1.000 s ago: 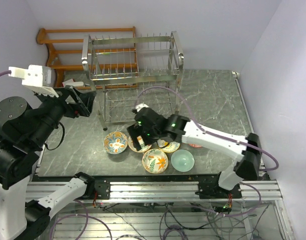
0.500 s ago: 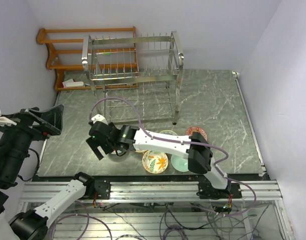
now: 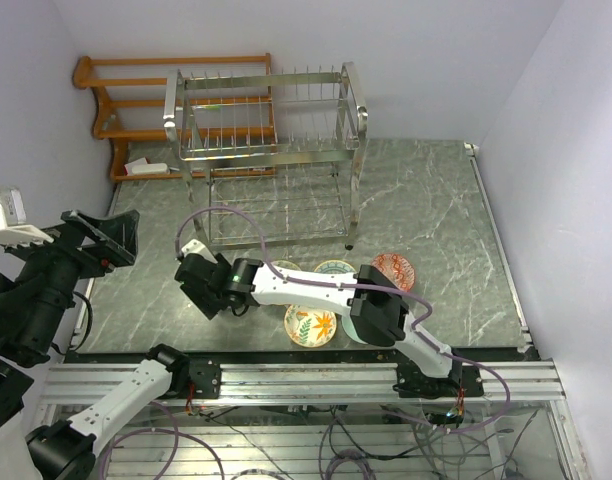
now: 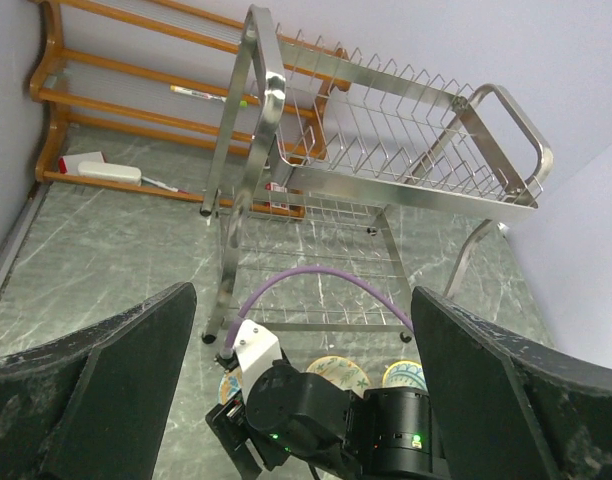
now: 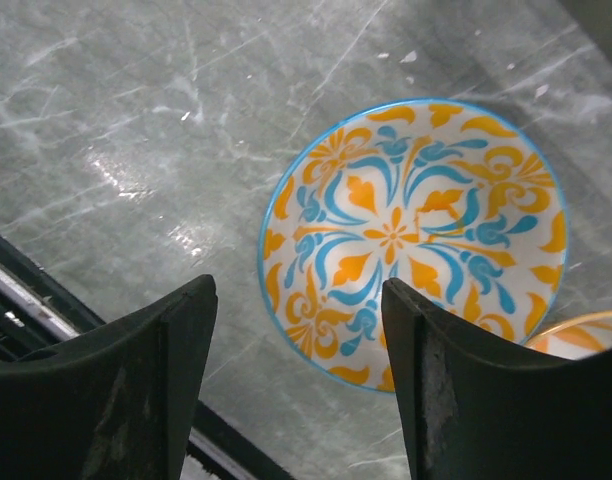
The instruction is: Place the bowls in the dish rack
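My right gripper is open and empty, hovering just above a blue-and-orange floral bowl on the table, its jaws straddling the bowl's near rim. In the top view the right gripper sits at the left end of the bowl group and hides that bowl. Other bowls lie along the arm: an orange floral one, a teal-patterned one and the red-patterned one. The steel dish rack stands behind, with no bowls in it. My left gripper is open and empty, raised high at the left.
An orange-brown wooden shelf rack stands behind the dish rack, with a white object on its lowest shelf. The table's front rail runs close below the bowls. A purple cable loops above the right wrist.
My right arm has swung left from the middle of the bowl group to the leftmost bowl. My left arm has pulled back to the left, away from the dish rack.
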Motion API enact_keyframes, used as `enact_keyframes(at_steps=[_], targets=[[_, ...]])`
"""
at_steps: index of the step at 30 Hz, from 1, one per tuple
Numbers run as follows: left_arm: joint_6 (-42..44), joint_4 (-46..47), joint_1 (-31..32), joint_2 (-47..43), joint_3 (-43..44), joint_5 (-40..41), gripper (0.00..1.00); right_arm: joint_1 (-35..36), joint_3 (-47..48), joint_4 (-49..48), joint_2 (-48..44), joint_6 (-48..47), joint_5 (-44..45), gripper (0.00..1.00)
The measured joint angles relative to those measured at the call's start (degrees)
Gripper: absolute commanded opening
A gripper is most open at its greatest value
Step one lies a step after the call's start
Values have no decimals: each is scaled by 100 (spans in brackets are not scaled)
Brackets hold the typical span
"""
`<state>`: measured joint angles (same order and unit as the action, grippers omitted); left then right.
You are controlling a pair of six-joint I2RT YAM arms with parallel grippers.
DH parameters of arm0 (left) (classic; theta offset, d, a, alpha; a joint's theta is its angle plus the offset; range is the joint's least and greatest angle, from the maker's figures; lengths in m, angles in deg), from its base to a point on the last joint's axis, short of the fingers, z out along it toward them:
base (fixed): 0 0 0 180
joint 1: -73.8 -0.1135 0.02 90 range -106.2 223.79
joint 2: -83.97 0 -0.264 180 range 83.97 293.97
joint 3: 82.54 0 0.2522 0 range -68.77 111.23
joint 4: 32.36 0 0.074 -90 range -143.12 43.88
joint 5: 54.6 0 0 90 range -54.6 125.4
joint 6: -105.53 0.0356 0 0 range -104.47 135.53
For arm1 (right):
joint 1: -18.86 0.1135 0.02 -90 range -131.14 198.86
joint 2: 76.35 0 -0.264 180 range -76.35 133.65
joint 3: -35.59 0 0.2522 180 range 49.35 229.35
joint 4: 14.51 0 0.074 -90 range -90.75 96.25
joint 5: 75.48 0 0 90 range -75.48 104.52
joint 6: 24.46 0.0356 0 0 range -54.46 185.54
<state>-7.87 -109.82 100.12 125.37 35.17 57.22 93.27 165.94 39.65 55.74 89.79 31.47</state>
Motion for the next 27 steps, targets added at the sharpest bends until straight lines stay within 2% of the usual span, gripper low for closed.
enact_keyframes(at_steps=[3,9,13,14,18,20,27], targets=[[2,4,0,0,-42,107,99,-2,2,-48,44,-251,140,56],[2,-4,0,4,-133,269,99,-7,79,-74,424,-680,184,54],[15,2,0,7,-203,337,99,-17,79,-81,566,-807,146,44],[28,2,0,7,-214,348,99,-20,79,-81,577,-828,140,40],[96,4,0,35,-232,367,99,-61,81,-188,577,-903,9,9],[133,9,0,44,-245,378,99,-76,107,-306,562,-1019,76,2],[210,50,0,44,-350,417,99,-232,-127,-660,227,-1032,-426,0]])
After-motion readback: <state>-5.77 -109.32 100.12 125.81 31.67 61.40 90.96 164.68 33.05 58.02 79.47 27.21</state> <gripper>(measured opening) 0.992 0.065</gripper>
